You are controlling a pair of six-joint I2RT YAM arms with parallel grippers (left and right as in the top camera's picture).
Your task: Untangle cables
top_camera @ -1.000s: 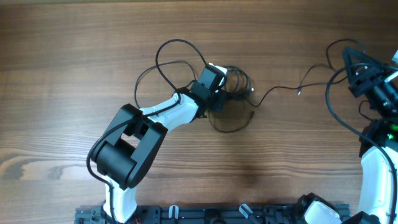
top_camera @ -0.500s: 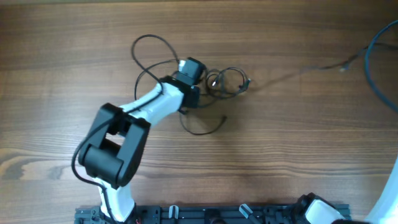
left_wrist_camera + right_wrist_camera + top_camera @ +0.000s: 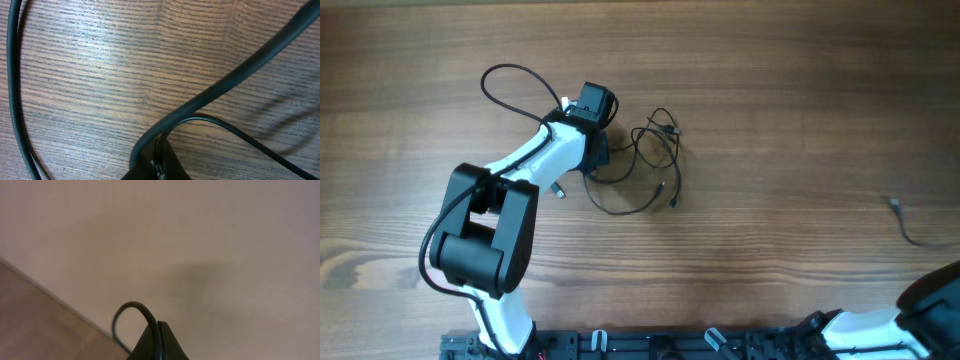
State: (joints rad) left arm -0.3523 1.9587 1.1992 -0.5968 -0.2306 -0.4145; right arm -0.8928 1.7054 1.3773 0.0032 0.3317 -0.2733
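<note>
wooden brown tabletop (image 3: pixel 770 80) carries everything. the white-and-black left arm (image 3: pixel 535 160) is the nearer one. the thin black tangled cables (image 3: pixel 655 150) spread rightward from its left claw (image 3: pixel 599 160), which looks clamped on one strand. the right claw (image 3: pixel 157 345) faces away; i cannot tell its state.

thin black cables (image 3: pixel 665 132) on brown streaky wood-grain table (image 3: pixel 800 100), white-and-black left arm (image 3: pixel 525 160), plain pale beige wall (image 3: pixel 200 240)

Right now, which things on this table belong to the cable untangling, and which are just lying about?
Job: tangled cables; separate cable end at the right; left claw at the tangle's left edge.
Not the job: thick cable wired to the left arm; wooden table.
</note>
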